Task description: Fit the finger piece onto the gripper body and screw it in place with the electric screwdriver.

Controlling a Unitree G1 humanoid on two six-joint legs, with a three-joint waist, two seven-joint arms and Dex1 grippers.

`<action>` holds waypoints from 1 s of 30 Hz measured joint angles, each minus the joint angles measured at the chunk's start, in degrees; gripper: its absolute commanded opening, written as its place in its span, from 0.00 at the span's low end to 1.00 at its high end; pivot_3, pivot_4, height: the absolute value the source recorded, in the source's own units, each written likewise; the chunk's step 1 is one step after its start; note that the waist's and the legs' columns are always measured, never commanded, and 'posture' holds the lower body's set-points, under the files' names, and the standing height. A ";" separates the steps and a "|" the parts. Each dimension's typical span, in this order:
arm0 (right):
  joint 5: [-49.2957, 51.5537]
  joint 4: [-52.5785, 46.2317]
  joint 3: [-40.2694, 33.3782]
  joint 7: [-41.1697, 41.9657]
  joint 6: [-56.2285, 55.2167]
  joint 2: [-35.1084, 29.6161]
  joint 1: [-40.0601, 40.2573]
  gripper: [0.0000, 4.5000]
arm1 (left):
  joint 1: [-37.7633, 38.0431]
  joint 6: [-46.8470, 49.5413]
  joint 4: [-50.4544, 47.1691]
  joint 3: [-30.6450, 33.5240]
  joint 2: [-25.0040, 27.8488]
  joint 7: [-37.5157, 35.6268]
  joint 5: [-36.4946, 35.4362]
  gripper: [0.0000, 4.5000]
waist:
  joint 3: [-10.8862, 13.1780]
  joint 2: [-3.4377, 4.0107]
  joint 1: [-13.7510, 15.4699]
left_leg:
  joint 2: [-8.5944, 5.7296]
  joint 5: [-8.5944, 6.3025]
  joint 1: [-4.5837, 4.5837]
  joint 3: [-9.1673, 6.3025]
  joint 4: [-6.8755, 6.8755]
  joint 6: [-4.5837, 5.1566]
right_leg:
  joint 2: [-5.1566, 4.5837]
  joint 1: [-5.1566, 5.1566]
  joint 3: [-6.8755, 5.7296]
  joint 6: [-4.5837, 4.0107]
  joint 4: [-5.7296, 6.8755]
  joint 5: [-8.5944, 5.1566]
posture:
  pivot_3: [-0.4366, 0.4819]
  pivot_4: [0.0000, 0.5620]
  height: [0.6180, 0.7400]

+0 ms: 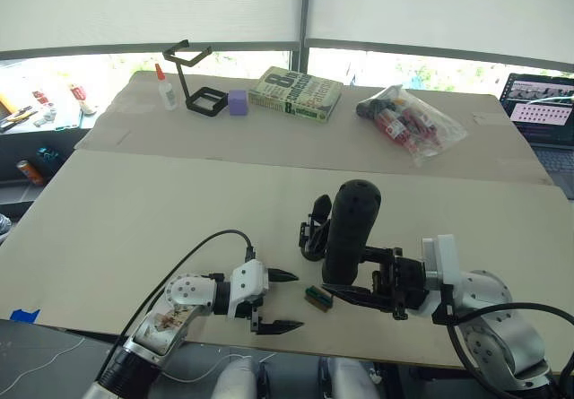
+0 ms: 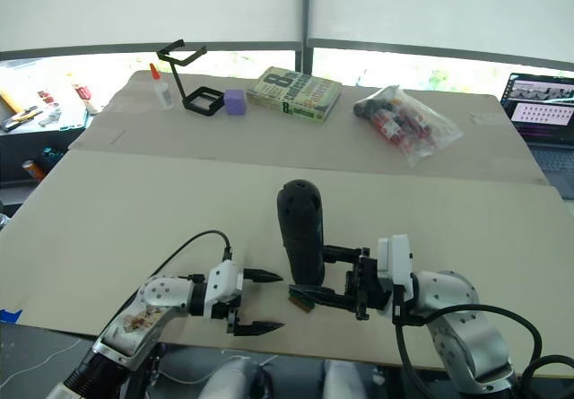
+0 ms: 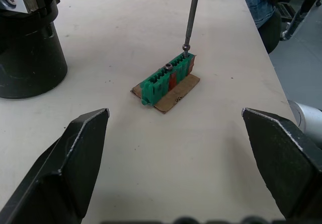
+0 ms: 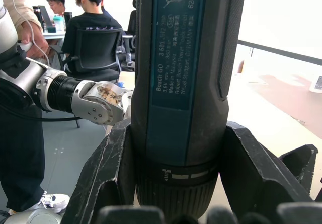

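Observation:
My right gripper (image 1: 348, 279) is shut on the electric screwdriver (image 1: 350, 229), a thick black tool held upright with its rounded end up. Its thin metal bit (image 3: 190, 17) points down and its tip touches a screw on the small green-and-brown block (image 3: 168, 78). The gripper body (image 1: 313, 231) stands just behind the screwdriver, a pointed black part rising from it; its round base (image 3: 27, 53) also shows. A separate finger piece is out of view. My left gripper (image 1: 285, 301) is open near the table's front edge, its fingers (image 3: 75, 153) facing the block.
Along the far side stand a glue bottle (image 1: 166, 90), a black wire-frame stand (image 1: 193, 81), a purple cube (image 1: 238, 103), a book (image 1: 296, 94) and a plastic bag of parts (image 1: 408, 121). A laptop (image 1: 538, 112) sits far right. Seated people (image 4: 93, 27) show beyond the table.

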 measured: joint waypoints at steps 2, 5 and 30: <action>0.51 -0.04 -0.16 -0.02 0.48 -0.22 0.00 0.43 | 0.00 0.00 -0.02 0.00 0.00 0.00 -0.01 1.00 | 0.00 0.00 0.00 | 0.00 0.00 0.00 0.00 0.00 0.00 | 0.00 0.00 0.00 0.00 0.00 0.00 | 0.48 0.27 1.00; 1.35 -1.05 -1.02 -0.21 1.68 -1.36 0.00 0.43 | 0.10 0.02 -0.11 0.12 -0.02 0.03 -0.09 1.00 | 0.00 0.00 -0.01 | 0.00 0.00 0.00 0.00 -0.01 0.00 | -0.01 -0.01 0.00 0.00 0.00 0.00 | 0.48 0.27 1.00; 20.97 -8.99 -18.67 -12.96 14.86 -13.06 -13.70 0.43 | -3.10 0.92 -6.93 12.91 0.47 -7.83 -20.53 1.00 | 0.03 -0.03 -0.23 | 0.00 0.15 -0.20 0.01 0.00 -0.26 | 0.00 -0.14 -0.02 0.01 -0.08 0.01 | 0.48 0.27 1.00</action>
